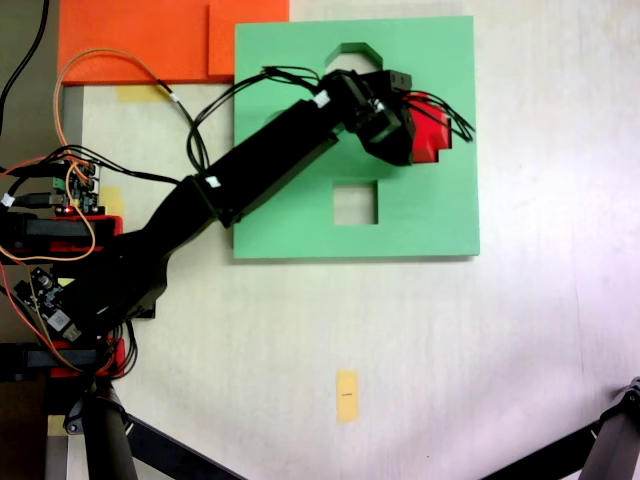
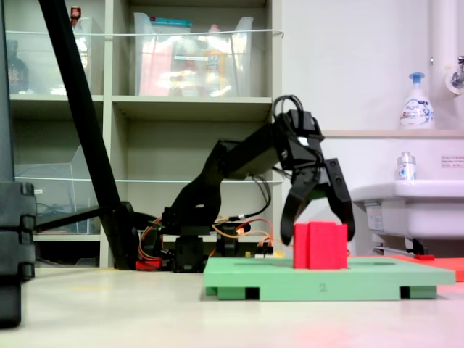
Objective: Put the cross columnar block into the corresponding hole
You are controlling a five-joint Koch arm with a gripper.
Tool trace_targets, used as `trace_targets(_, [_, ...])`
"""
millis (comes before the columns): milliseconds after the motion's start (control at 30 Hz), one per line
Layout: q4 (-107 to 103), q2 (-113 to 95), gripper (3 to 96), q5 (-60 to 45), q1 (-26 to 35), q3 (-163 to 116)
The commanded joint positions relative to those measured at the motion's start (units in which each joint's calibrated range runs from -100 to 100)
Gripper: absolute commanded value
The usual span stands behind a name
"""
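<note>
Going left to right in the second exterior view: the arm reaches in from its base near the worktop's far edge, and the end effector (image 2: 317,221) hangs right over the cross columnar block (image 2: 320,246) with its fingers spread to either side, not clamped on it as far as I can tell, so I'd call it open and straddling. The block stands upright and partly sunk into the green board (image 2: 377,276), so it looks seated in the corresponding hole, which the block itself hides; in the first exterior view the block (image 1: 430,135) sits toward the board's (image 1: 440,215) right edge, right of the square cutout (image 1: 355,202). Handling-wise, my guess is hard plastic: light, rigid, smooth, not fragile. I'd pinch it on two opposite arms near the top, firmly, since a hard squeeze wouldn't deform it.
</note>
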Motion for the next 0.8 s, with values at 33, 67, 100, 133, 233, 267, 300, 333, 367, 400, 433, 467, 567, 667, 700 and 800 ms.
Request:
trace_targets(33, [-0.8, 0.5, 46.1, -2.7, -0.2, 0.4])
trace_targets(67, [0.1, 0.5, 49.7, -3.7, -0.2, 0.4])
trace_targets(100, [1.3, 0.9, 51.9, -4.0, -0.2, 0.4])
trace_targets(133, [1.5, 1.6, 53.0, -4.0, -0.3, 0.4])
trace_targets(233, [1.5, 1.6, 75.9, -3.9, -0.2, 0.4])
trace_targets(267, [1.5, 1.6, 83.0, -4.0, -0.2, 0.5])
trace_targets(300, [1.6, 1.3, 88.6, -4.0, -0.2, 0.5])
trace_targets(333, [1.6, 0.9, 91.9, -4.6, -0.2, 0.5])
trace_targets(367, [1.6, -0.1, 92.2, -5.1, -0.2, 0.6])
trace_targets(400, [1.5, -1.9, 92.2, -5.2, -0.2, 0.6])
trace_targets(433, [1.5, -5.3, 92.2, -5.8, -0.1, 0.6])
trace_targets(467, [1.4, -8.9, 92.2, -6.5, 0.0, 0.6])
trace_targets(567, [0.2, -26.1, 92.1, -10.5, 0.1, 0.5])
trace_targets(667, [-1.4, -46.3, 83.8, -20.5, -0.2, 0.5])
trace_targets(700, [-2.1, -53.2, 79.7, -24.9, -0.4, 0.5])
trace_targets(800, [-1.4, -73.1, 66.0, -40.9, -2.7, 0.5])
